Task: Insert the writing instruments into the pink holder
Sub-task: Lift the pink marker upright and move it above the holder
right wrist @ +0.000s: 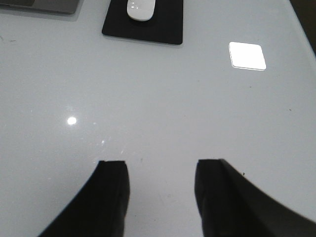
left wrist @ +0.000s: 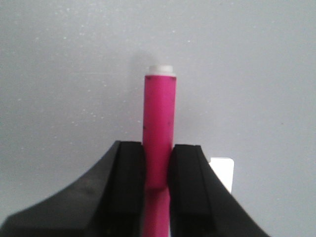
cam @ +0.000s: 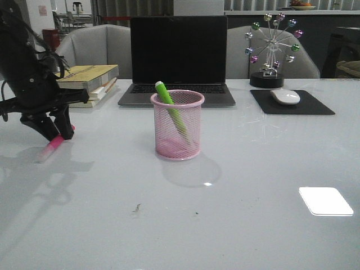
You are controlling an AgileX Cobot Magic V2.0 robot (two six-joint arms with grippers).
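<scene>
The pink wire-mesh holder (cam: 177, 125) stands mid-table in front of the laptop. A lime green marker (cam: 170, 107) leans inside it, its top poking above the rim. At the far left my left gripper (cam: 56, 136) is shut on the bright pink marker (cam: 52, 147), low over the table, the whitish cap end pointing down and forward. In the left wrist view the pink marker (left wrist: 159, 133) runs out between both fingers (left wrist: 129, 177). My right gripper (right wrist: 160, 170) is open over bare table with nothing between its fingers; it does not show in the front view.
A laptop (cam: 178, 59) stands behind the holder, stacked books (cam: 93, 81) at the back left. A white mouse (cam: 285, 97) rests on a black pad (cam: 292, 104) at the back right, behind it a ball ornament (cam: 273, 50).
</scene>
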